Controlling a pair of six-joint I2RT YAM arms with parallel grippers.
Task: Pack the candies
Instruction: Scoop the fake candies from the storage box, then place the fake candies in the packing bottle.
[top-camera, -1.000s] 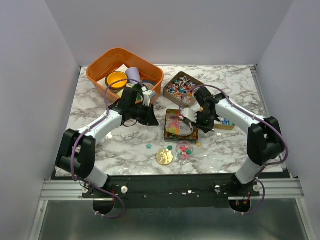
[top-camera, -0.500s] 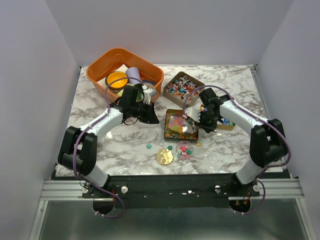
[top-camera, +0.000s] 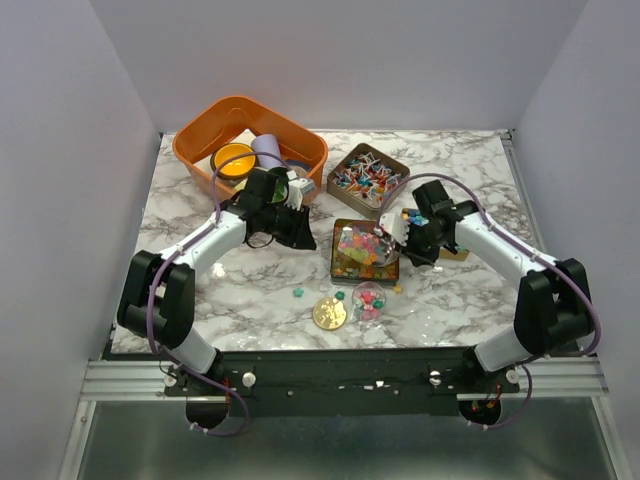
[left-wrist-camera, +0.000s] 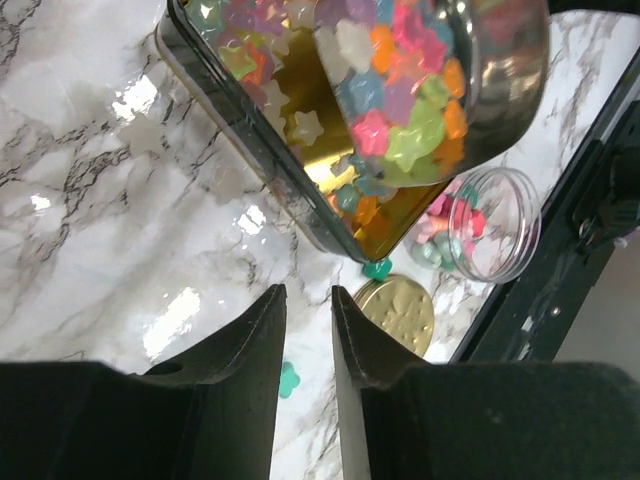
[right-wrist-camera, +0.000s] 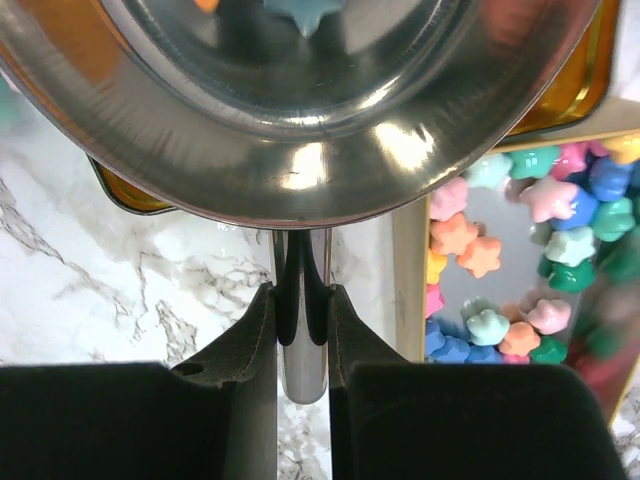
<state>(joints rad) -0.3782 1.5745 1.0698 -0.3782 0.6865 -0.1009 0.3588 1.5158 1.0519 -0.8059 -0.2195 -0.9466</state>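
Note:
Star-shaped pastel candies (left-wrist-camera: 255, 50) lie in a gold square tin (top-camera: 350, 268) at the table's middle. My right gripper (top-camera: 408, 233) is shut on the handle (right-wrist-camera: 302, 345) of a steel scoop (right-wrist-camera: 300, 120). The scoop's bowl (left-wrist-camera: 440, 90) hangs tilted over the tin's right side, heaped with candies. More candies fill a small box (right-wrist-camera: 520, 250) just right of the scoop. My left gripper (left-wrist-camera: 308, 292) hovers left of the tin, its jaws a narrow gap apart with only marble between them.
An orange basket (top-camera: 195, 145) holding cups stands at the back left. A brown tin of wrapped sweets (top-camera: 367, 178) sits behind the gold tin. In front lie a gold disc (top-camera: 329, 313), a clear jar (top-camera: 368, 300) and loose candies (top-camera: 298, 293).
The right gripper has turned a little with the scoop. The left gripper's jaws have parted slightly; the left arm has barely moved.

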